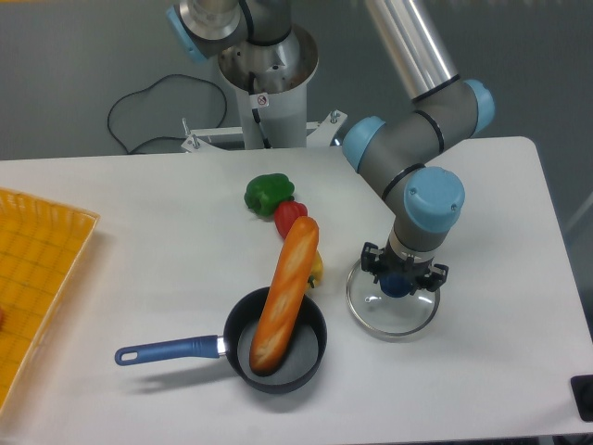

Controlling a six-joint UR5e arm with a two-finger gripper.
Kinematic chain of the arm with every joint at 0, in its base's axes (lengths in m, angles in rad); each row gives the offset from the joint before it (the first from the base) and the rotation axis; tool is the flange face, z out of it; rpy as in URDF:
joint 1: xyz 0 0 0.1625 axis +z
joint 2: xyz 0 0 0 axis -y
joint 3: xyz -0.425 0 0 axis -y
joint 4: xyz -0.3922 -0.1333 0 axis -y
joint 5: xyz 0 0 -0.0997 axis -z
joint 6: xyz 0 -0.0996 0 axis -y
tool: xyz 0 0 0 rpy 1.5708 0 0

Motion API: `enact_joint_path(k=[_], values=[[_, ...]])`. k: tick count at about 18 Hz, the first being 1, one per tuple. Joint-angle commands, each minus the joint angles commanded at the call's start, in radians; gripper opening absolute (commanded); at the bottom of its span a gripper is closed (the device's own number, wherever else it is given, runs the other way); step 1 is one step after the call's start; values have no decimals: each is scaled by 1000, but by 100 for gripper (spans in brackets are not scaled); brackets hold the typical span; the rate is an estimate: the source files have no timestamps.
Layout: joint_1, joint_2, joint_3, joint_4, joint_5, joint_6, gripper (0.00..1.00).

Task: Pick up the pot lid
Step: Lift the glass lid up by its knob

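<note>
The round, clear glass pot lid with a thin rim and a dark blue knob (393,322) is at the right of the desk (167,232), which is white, near the black round pan (295,375) but apart from it. The grey and black two-finger pincer (403,271) is directly over the lid, its fingers around the knob; I cannot tell whether they press on it, nor whether the lid touches the desk.

A long orange-brown loaf of bread (285,292) lies slanting in the pan, its far end reaching out past the rim. The pan's blue handle (167,350) points left. Beyond the loaf are a leafy-green rounded vegetable (268,193) and, just beside it, a red rounded one (289,216). A small yellow item (317,271) shows partly behind the loaf. A yellow-orange basket (46,255) stands at the left edge.
</note>
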Motion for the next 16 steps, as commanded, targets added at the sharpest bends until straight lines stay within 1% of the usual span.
enact_joint_path(k=[3, 6, 8, 10, 13, 16], values=[[2, 17, 0, -5, -2, 0, 48], [3, 34, 3, -35, 0, 5, 48], [5, 55, 8, -57, -2, 9, 48], [6, 68, 21, -86, 3, 9, 48], [6, 69, 54, -121, 5, 15, 48], [15, 80, 67, -158, 6, 67, 48]])
